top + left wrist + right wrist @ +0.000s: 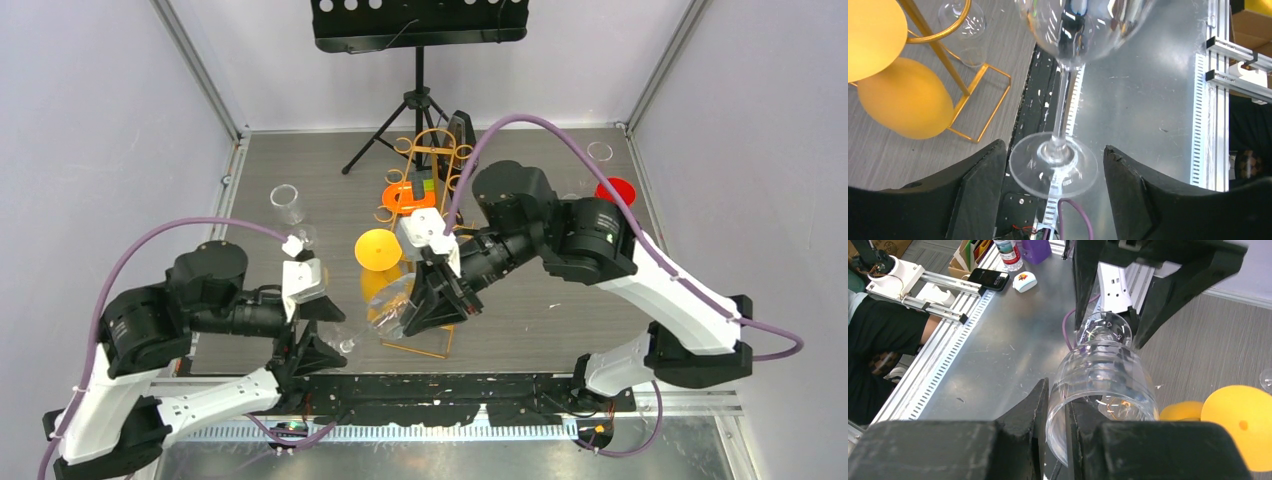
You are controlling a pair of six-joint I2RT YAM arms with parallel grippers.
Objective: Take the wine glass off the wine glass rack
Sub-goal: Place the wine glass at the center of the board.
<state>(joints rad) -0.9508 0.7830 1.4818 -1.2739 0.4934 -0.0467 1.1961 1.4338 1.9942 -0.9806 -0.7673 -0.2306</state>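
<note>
- The wine glass (1054,155) is clear, shiny and smooth; it may be glass or clear plastic.
- The wine glass rack (940,52) is thin gold metal wire, glossy.
- The table (540,330) looks like matt grey wood.
- The near strip (1143,100) is scratched silver metal.

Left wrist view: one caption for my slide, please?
Open left pincer flanks the foot of a clear wine glass.

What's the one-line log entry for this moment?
right claw: shut on clear wine glass rim | left claw: open, flanking its foot | glass: held sideways beside gold wire rack
</note>
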